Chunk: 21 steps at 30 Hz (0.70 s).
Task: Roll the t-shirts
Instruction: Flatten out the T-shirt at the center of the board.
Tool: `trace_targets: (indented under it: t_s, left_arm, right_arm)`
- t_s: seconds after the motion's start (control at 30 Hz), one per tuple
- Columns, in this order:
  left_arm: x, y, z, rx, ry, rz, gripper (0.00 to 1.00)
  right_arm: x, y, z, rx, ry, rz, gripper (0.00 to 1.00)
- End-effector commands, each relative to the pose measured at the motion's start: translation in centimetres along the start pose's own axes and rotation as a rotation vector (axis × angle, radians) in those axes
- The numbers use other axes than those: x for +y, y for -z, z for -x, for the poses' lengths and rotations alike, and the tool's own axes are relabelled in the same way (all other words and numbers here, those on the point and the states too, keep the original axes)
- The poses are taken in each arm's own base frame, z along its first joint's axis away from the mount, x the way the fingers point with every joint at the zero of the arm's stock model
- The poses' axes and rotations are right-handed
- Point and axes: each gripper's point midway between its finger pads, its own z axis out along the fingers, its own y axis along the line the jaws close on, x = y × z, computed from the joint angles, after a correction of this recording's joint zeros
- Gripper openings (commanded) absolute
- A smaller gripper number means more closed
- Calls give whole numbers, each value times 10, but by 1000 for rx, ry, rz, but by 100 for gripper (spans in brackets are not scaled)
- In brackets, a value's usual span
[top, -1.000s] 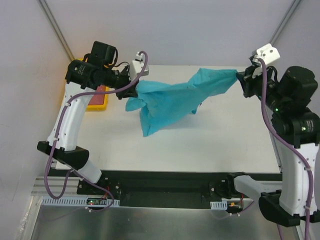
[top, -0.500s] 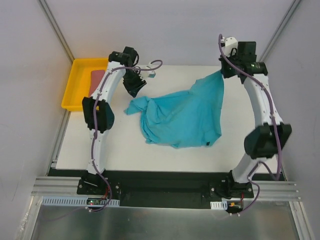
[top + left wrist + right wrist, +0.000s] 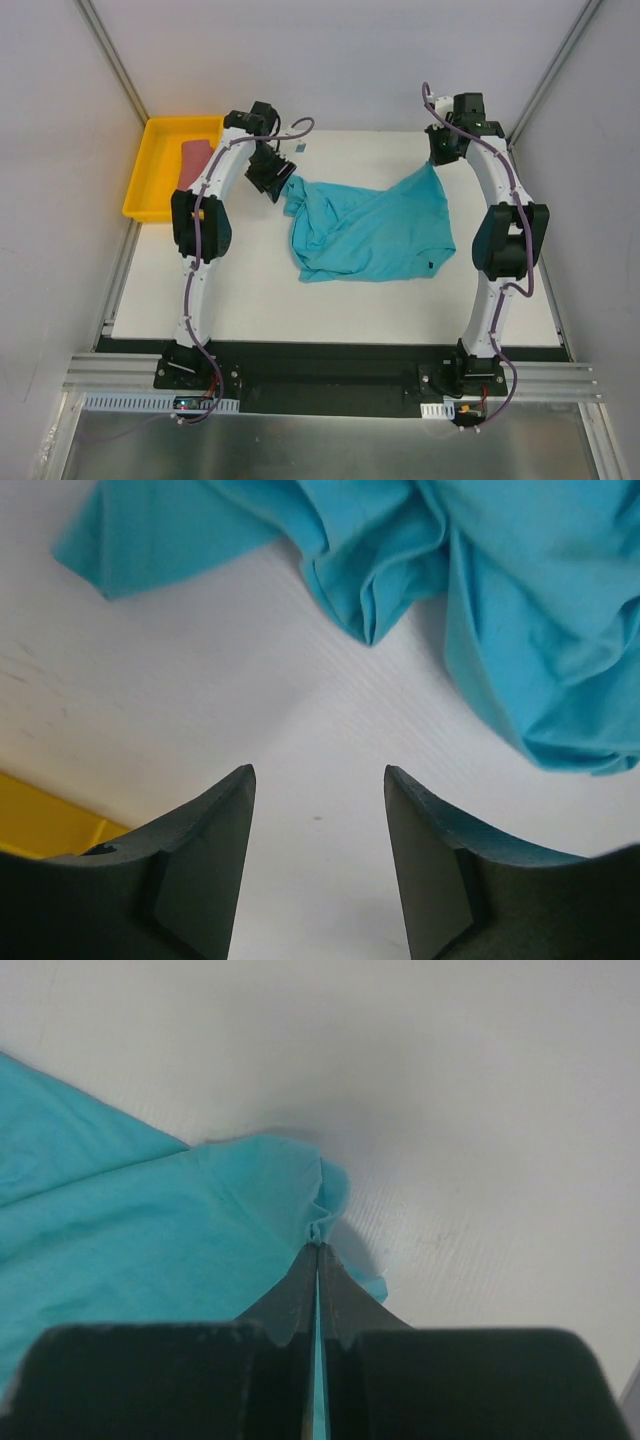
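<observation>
Now that the left gripper (image 3: 318,780) has let go and stands open, the teal t-shirt (image 3: 370,235) lies crumpled on the table (image 3: 250,300) (right gripper (image 3: 318,1252) still pinching its corner), needing flattening before rolling.

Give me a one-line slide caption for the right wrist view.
Right gripper shut on a corner of the teal t-shirt, white table beyond.

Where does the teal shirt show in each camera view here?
Top external: teal shirt spread across the centre.
Left wrist: across the top and right, beyond the open left gripper.
Right wrist: left half, its corner pinched in the right gripper.
Shared landmark: the white table, under the shirt in all three.
</observation>
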Motion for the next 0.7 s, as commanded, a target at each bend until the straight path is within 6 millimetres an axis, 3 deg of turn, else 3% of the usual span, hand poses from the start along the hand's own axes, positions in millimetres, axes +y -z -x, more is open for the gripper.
trace_targets:
  t_s: [0.0,0.13,0.2,0.4,0.67]
  left_arm:
    - [-22,14,40,-146,77,-88,55]
    - [-44,-15,40,-121,121,-213,54]
    - [-48,-22,51,-152,159,-238,51]
    - [-39,-44,68,-170,135,-171,46]
    - [-33,-60,66,-156,122,-142,41]
  right_arm:
    - [15,27,16,-58,-45,40,1]
    - [16,28,9,-41,-42,35,0]
    - [18,28,6,-33,-40,41,1]
    - [18,33,-7,-8,-37,34,1]
    - [24,37,-15,9,-30,41,1]
